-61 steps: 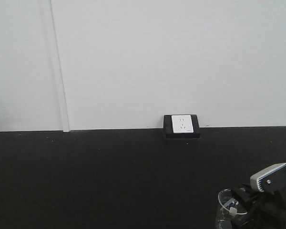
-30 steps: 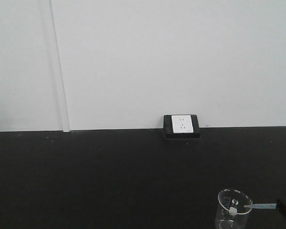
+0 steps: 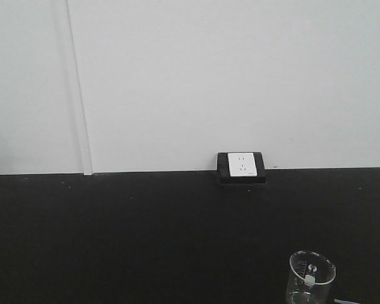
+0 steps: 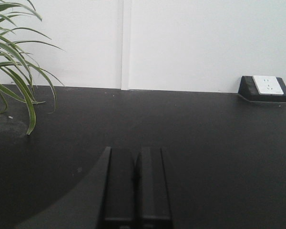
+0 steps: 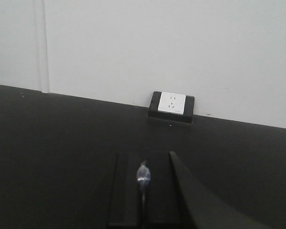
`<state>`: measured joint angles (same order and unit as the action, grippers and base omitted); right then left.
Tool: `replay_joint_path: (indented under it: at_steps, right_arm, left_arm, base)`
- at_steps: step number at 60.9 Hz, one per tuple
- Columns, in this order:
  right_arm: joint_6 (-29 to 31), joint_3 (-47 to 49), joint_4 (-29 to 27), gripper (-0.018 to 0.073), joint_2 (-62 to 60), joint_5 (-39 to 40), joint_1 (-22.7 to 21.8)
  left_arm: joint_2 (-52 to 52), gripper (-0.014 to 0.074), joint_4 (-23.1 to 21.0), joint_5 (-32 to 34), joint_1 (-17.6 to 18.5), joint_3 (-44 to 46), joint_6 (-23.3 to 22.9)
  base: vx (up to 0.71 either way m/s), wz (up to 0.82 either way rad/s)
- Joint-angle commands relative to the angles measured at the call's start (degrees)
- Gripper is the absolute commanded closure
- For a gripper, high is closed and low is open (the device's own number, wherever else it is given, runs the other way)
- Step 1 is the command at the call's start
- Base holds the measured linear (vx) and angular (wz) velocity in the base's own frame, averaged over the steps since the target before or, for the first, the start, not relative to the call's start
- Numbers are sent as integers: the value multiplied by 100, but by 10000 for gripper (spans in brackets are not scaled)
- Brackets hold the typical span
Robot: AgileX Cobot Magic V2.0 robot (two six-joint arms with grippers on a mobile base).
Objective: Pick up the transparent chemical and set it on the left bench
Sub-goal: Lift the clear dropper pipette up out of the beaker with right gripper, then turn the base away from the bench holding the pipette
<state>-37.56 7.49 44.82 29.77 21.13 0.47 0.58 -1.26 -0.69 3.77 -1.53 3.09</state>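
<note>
A clear glass beaker (image 3: 311,278) with a small white printed patch on its glass stands on the black bench (image 3: 145,240) at the bottom right of the front view. A thin clear tip (image 3: 346,301) shows just to its right at the frame's bottom edge. In the right wrist view my right gripper (image 5: 144,155) is shut on a thin clear dropper (image 5: 143,174), which sticks up between the black fingers; the beaker is out of that view. My left gripper (image 4: 135,149) is shut and empty, low over the bench. Neither gripper body shows in the front view.
A white wall socket in a black housing (image 3: 241,166) sits where the bench meets the white wall; it also shows in the left wrist view (image 4: 267,86) and the right wrist view (image 5: 172,105). A green plant (image 4: 14,71) hangs over the bench's left end.
My right gripper has pulled back and up out of the front view, drawing the clear dropper away from the beaker's rim. The beaker has stayed in place.
</note>
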Motion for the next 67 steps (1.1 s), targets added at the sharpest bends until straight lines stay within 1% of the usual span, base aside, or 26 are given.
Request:
replay_joint_path:
  at_steps: [1,40,53,67]
  right_arm:
    - [-2,146,-100,566,3,302,2]
    - [-2,146,-100,566,3,308,2]
    - [-2,146,-100,566,3,308,2]
    - [-2,146,-100,566,3,308,2]
  left_arm:
    - [110,600,-4,449,10,-93,-45]
    - [110,600,-4,449,10,-93,-45]
    - [110,600,-4,449,10,-93,-45]
    - [110,600,-4,449,10,-93,-45]
  base:
    - [0,0]
    - [-2,-3]
    - [-17,-5]
    - [-29,20]
